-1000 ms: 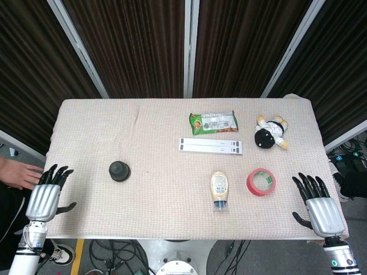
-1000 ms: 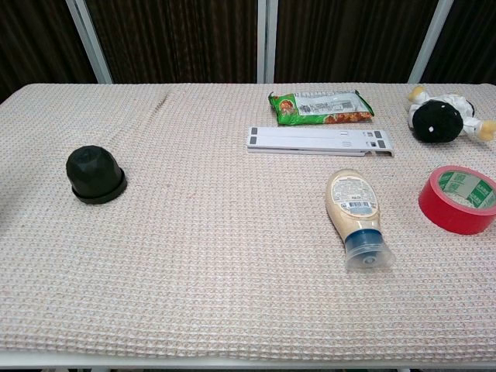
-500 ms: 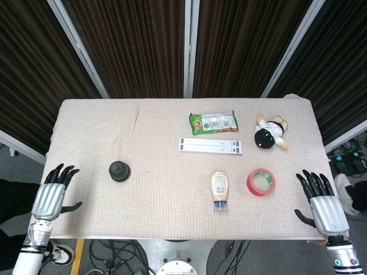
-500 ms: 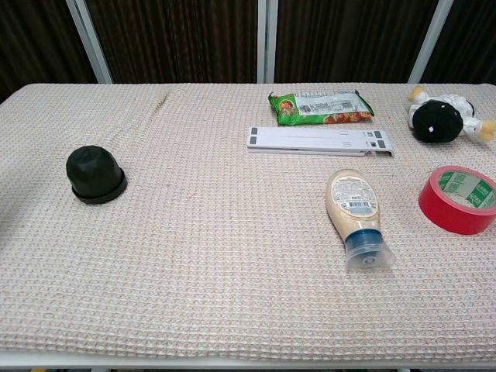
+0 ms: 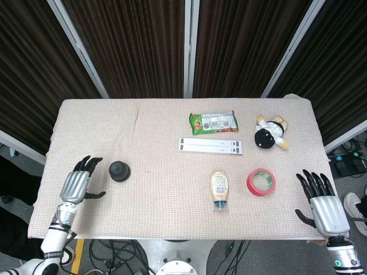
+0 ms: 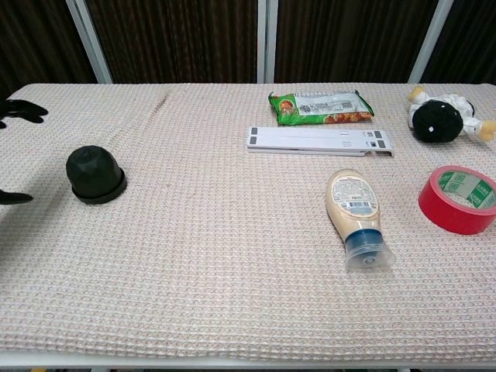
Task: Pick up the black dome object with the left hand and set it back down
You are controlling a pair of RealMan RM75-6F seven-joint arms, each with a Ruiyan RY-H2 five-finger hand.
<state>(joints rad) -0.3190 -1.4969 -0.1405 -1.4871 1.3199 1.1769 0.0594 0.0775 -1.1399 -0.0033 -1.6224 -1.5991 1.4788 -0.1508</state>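
The black dome object (image 5: 119, 171) (image 6: 94, 174) stands on the left part of the cloth-covered table (image 5: 155, 143). My left hand (image 5: 78, 183) hovers open just left of it, fingers spread and pointing toward the far side, not touching it. In the chest view only its dark fingertips (image 6: 22, 111) show at the left edge. My right hand (image 5: 322, 205) stays open over the table's near right corner, holding nothing.
A red tape roll (image 5: 261, 181) and a sauce bottle (image 5: 218, 189) lie right of centre. Farther back sit a white flat bar (image 5: 210, 145), a green snack packet (image 5: 213, 122) and a black-and-white plush toy (image 5: 270, 132).
My left hand has moved right from over the table's left edge to just beside the dome. A person's hand seen at the far left earlier is gone. My right hand has barely shifted.
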